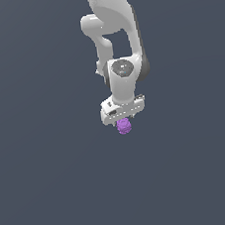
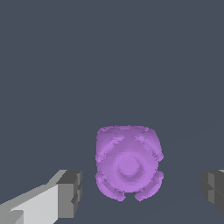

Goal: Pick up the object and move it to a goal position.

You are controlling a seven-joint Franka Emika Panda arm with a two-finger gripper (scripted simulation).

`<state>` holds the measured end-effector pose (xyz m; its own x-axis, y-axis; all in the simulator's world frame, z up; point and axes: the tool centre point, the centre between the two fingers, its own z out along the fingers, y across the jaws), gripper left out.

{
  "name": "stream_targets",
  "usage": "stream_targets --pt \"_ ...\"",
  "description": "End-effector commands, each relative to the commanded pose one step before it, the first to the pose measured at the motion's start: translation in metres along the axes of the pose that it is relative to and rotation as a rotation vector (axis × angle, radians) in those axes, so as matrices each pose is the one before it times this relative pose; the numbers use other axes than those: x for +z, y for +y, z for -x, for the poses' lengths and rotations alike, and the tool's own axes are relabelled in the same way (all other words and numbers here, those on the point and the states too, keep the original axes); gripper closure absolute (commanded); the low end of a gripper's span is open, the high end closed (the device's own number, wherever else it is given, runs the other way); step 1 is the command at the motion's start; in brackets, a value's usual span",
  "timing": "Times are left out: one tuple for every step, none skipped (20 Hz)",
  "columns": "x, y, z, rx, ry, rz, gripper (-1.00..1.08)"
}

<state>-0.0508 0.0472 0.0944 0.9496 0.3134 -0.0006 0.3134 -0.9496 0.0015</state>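
Lumpy object, purple and unlabelled, between spread fingers [image 2: 70,194], untouched.

The arm [image 1: 117,29] is rendered in smooth white, rounded segments, with a dark grey circular cap [image 1: 122,67] on the wrist joint. The white claw [image 1: 124,121] is fitted with grey, blocky pads [image 2: 70,194].
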Motion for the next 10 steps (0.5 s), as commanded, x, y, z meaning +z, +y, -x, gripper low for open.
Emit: stream_targets --pt "0.00402 -0.00338 0.00259 -0.01466 0.00072 -0.00118 -0.92" --pt "0.00065 -0.00054 0.00042 -0.00217 -0.00006 -0.00023 -0.92" --pt "0.00022 -0.00016 0.00015 -0.00069 -0.00002 -0.00007 -0.92" --pt "-0.0009 0.0007 -0.00062 0.00398 -0.00092 0.00011 -0.92" --pt "0.00035 0.00001 0.00002 0.0 0.0 0.0 -0.92" --pt "0.00103 0.00002 0.00005 0.0 0.0 0.0 -0.92" --pt "0.00172 0.00004 0.00009 0.0 0.0 0.0 -0.92" --pt "0.0024 0.00005 0.00013 0.0 0.0 0.0 -0.92" --pt "0.003 -0.0003 0.00009 -0.00068 0.00014 -0.00004 -0.92" --pt "0.00373 0.00008 0.00021 0.0 0.0 0.0 -0.92"
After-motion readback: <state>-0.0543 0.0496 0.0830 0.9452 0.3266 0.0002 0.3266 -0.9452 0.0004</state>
